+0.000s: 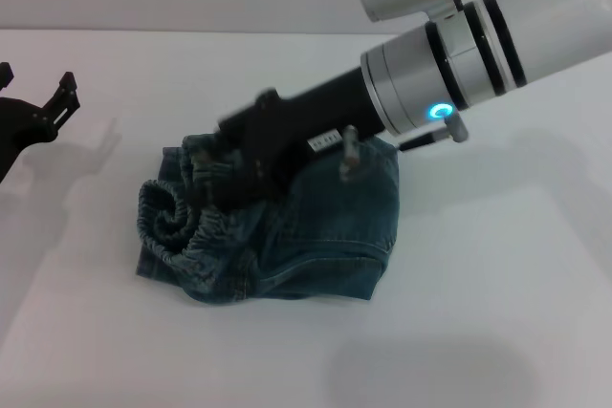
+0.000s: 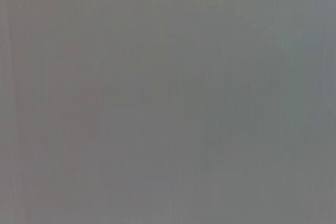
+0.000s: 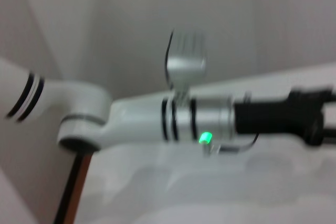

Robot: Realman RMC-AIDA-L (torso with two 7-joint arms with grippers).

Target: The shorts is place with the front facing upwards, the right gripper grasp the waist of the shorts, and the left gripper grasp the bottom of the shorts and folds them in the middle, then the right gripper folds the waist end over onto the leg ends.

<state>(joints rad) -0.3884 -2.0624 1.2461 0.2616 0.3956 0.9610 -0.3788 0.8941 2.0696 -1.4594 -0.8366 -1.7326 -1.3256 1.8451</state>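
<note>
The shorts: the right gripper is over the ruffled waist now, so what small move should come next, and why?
Probably the right gripper should carry the waist a little farther across, toward the robot's left, then lower it. The shorts lie bunched on the white table, the waistband curled up beside the gripper, not yet flat. The left gripper waits apart at the table's left edge.

The blue-green denim shorts [image 1: 316, 226] lay bunched on the white desk [image 1: 497, 312] beneath the black slim right tool [image 1: 215, 174]; the all-black left tool [image 1: 38, 117] stood well apart.
</note>
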